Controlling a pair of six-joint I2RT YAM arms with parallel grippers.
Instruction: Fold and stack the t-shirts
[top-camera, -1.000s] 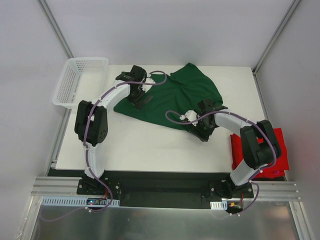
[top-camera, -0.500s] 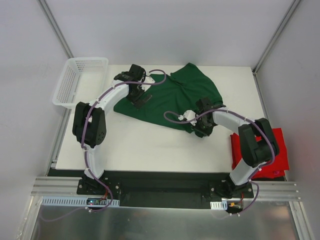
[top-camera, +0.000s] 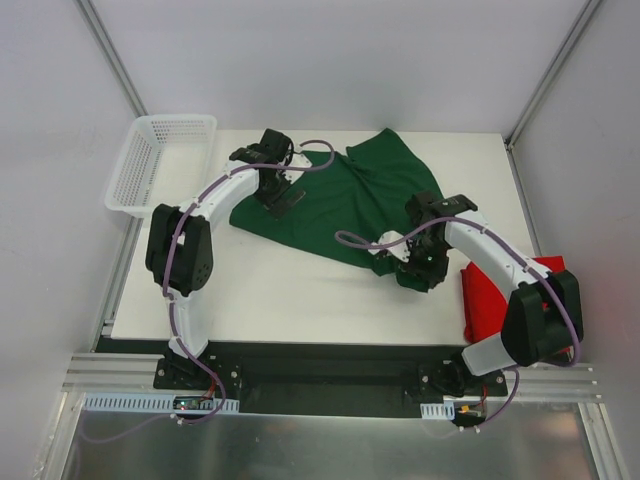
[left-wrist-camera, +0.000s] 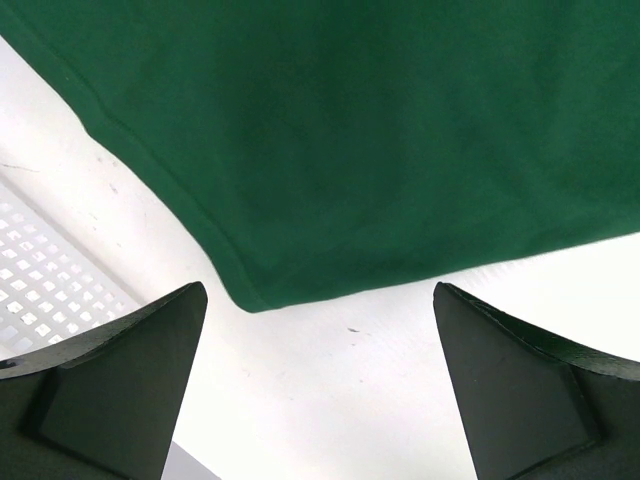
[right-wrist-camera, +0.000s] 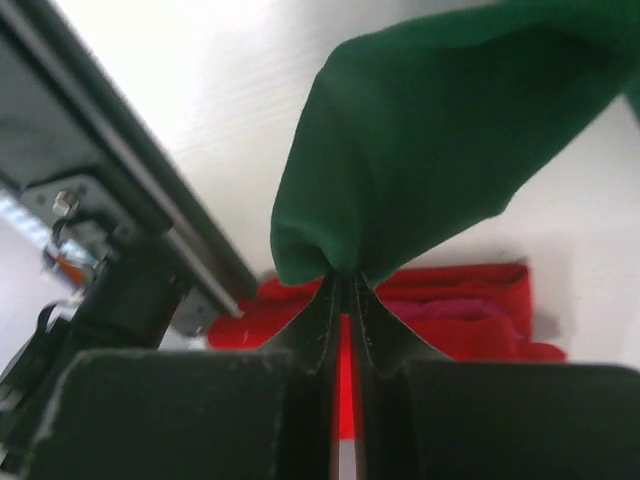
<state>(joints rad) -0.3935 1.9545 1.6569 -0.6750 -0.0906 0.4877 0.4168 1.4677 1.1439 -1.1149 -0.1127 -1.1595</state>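
Fingers (right-wrist-camera: 318, 322) of the right gripper (right-wrist-camera: 343, 285) clamped a near edge of the dark green cotton t-shirt (top-camera: 340, 200), apparently for folding, while the left gripper (left-wrist-camera: 318, 295) gaped above its left hem.

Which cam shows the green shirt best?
Top external: nearly the whole green shirt spread on the table. Left wrist shows only a hem corner beyond the open left tool; right wrist only the fold pinched in the shut right tool.

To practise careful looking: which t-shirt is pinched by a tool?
The dark green cotton t-shirt: the right tool pinches its edge; the bright red cotton t-shirt lies ungripped.
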